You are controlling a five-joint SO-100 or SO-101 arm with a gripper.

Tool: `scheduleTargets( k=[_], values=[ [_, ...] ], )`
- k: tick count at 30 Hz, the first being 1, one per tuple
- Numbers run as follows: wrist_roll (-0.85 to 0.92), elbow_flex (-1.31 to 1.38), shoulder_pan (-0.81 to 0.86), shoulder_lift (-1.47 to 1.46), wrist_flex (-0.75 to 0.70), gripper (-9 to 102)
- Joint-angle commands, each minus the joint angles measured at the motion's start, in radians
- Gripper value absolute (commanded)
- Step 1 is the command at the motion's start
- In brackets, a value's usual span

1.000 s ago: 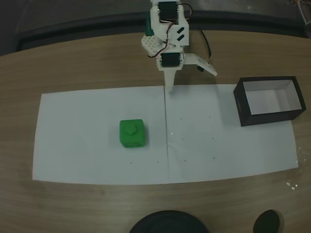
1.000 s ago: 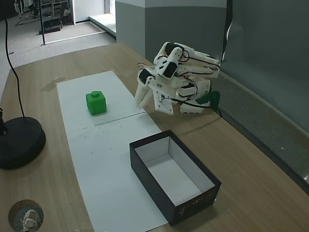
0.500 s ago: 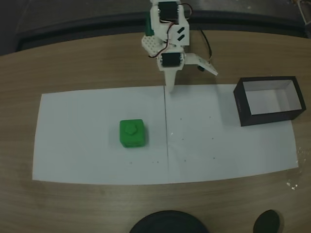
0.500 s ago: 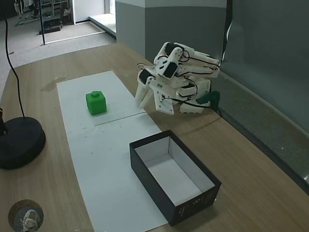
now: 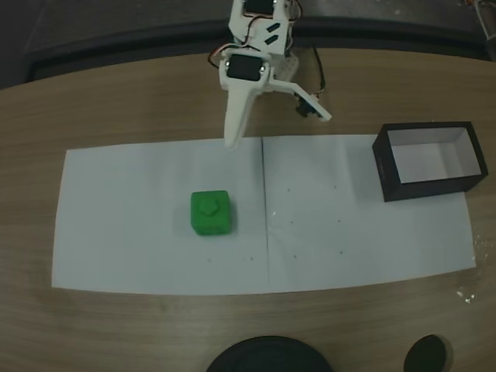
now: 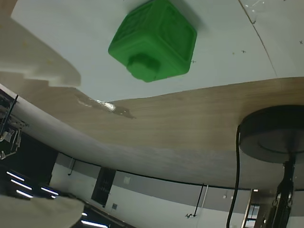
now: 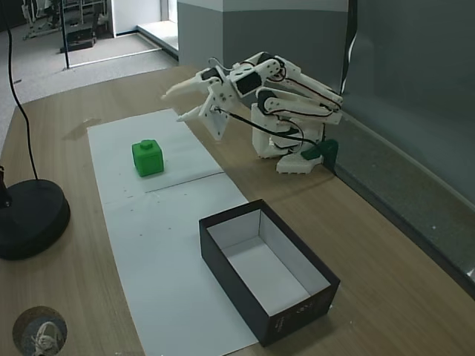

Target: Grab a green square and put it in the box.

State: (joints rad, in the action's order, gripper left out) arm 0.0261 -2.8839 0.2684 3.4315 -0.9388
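Spread wide and holding nothing, the gripper [image 5: 271, 132] hangs above the far edge of the white paper [image 5: 139, 256], its wrist camera looking toward the green square [image 5: 210, 213], probably to line up a reach. That cube sits on the paper, knob upward, well apart from the box [image 5: 385, 174], which is empty.

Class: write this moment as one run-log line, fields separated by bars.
phase: approach | tool: open, empty, raised above paper edge | green square: on paper, knob up, untouched | box: empty
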Motion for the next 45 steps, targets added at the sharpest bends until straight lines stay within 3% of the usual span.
scheduleTargets(
  k=[1, 6, 14, 19, 31, 38, 45],
  values=[
    [-0.003, 0.123, 0.005, -0.126, -0.005, 28],
    [0.0, 0.341, 0.005, -0.526, -0.06, 29],
    [0.028, 0.848, 0.005, -1.318, -0.313, 38],
    [0.051, 1.043, 0.012, -1.635, -0.327, 38],
    [0.06, 1.281, 0.069, -1.968, -0.327, 38],
    [0.058, 1.318, 0.069, -2.022, -0.325, 12],
    [0.058, 1.401, 0.015, -1.968, -0.393, 11]
  ],
)
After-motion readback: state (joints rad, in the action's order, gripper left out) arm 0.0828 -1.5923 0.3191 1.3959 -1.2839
